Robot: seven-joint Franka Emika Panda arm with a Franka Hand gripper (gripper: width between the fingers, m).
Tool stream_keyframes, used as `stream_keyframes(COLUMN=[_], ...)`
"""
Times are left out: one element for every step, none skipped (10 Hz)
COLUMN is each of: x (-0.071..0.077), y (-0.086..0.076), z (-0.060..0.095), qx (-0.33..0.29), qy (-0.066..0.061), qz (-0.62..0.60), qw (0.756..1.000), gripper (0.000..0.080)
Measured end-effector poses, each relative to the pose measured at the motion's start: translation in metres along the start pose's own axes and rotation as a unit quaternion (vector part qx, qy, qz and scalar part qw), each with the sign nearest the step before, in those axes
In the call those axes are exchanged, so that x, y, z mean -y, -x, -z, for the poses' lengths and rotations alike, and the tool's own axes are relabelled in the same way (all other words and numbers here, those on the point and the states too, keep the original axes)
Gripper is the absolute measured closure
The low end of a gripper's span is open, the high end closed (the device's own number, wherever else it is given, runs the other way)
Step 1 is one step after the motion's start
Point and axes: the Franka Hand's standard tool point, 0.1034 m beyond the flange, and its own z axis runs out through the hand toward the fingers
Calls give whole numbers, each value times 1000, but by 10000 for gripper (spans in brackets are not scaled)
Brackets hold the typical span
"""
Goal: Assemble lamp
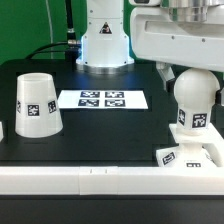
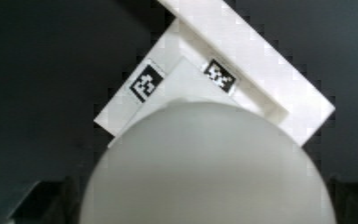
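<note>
The white bulb has a round head and a tagged neck and is upright at the exterior view's right. It is directly over the flat square base; I cannot tell whether they touch. My gripper comes down from above and is open around the bulb's head. In the wrist view the bulb fills the space between my dark fingers, with the gripper round it and the tagged base beyond. The tapered shade stands mouth down at the exterior view's left.
The marker board lies flat mid-table between the shade and the bulb. The arm's white pedestal stands at the back. A white ledge runs along the table's front edge.
</note>
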Motion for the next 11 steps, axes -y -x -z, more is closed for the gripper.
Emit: stream_keyframes(x=[1, 1, 1, 1, 1, 0, 0, 0, 1, 0, 0], y=[1, 1, 0, 0, 0, 0, 1, 2, 3, 2, 2], z=[0, 0, 0, 0, 0, 0, -1, -2, -2, -2, -2], qx=[-3, -4, -4, -4, -3, -6, -11, -14, -17, -17, -15], qy=[4, 4, 4, 4, 4, 9, 19, 25, 30, 35, 37], qz=[57, 109, 151, 189, 214, 271, 327, 371, 412, 471, 518], qw=[998, 994, 988, 982, 977, 963, 945, 928, 911, 881, 855], gripper=[101, 101, 100, 100, 100, 100, 100, 100, 100, 100, 100])
